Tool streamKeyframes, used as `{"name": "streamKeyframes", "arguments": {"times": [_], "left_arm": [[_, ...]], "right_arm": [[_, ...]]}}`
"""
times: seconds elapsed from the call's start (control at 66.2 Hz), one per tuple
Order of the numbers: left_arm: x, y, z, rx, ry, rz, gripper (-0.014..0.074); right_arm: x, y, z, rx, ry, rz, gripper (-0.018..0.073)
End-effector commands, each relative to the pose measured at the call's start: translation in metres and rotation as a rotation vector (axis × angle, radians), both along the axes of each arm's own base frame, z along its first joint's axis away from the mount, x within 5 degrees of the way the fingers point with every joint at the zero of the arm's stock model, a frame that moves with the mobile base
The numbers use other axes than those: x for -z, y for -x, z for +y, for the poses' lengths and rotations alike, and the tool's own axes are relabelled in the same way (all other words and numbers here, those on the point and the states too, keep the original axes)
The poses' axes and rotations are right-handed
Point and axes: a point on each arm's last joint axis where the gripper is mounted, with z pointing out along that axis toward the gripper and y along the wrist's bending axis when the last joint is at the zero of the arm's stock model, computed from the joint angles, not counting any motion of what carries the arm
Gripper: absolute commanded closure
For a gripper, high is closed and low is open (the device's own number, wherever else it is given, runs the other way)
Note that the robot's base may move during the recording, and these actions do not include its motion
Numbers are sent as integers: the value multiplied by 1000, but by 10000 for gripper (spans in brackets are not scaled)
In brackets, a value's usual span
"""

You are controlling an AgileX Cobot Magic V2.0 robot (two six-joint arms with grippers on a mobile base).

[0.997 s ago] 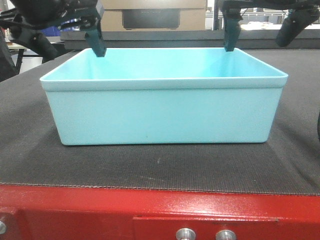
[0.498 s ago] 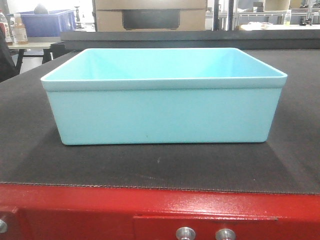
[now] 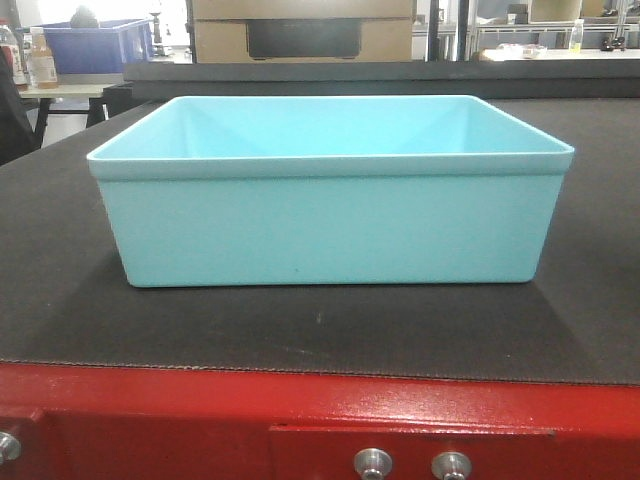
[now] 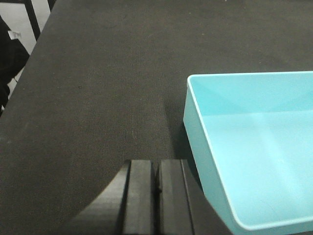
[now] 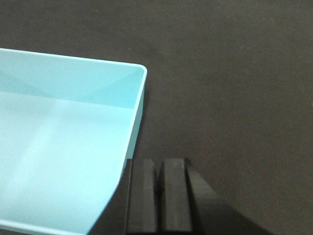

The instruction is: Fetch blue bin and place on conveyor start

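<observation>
The blue bin (image 3: pixel 330 215) stands upright and empty on the dark belt of the conveyor start (image 3: pixel 300 335), just behind its red end frame (image 3: pixel 200 410). Neither gripper shows in the front view. In the left wrist view my left gripper (image 4: pixel 156 169) is shut with nothing in it, above the belt (image 4: pixel 98 88) just left of the blue bin (image 4: pixel 254 147). In the right wrist view my right gripper (image 5: pixel 159 169) is shut and empty, above the belt (image 5: pixel 234 98) beside the right wall of the blue bin (image 5: pixel 63 147).
Silver bolts (image 3: pixel 372 464) sit in the red frame. Behind the belt are a cardboard box (image 3: pixel 300 30), a dark blue bin (image 3: pixel 95 45) on a table with bottles (image 3: pixel 40 60), and metal shelving (image 3: pixel 520 30) at the back right.
Two seconds ago both grippers hung over the bin's back corners in the front view. They have since left that view. The bin has stayed on the belt, shifted very slightly.
</observation>
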Motion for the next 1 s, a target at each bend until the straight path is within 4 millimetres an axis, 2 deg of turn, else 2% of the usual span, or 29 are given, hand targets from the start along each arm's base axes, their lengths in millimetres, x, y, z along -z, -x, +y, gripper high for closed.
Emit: {"name": "streamKeyframes", "arguments": {"times": [0.0,0.151,0.272,0.982], "left_arm": [[7,18,3,5,11,-88,707],[25,43,7,12,21,-160,707],[33,53,8,15,19,-190,707],[34,56,9,14,13,-190,707]], "right_arm": [[8,14,-2,-13,5,-118,721],[26,34,-4,-28,-12,-224,721],[31,40,-4,-31,-16,-250,721],[31,41,-3,-41,-17,-251,721]]}}
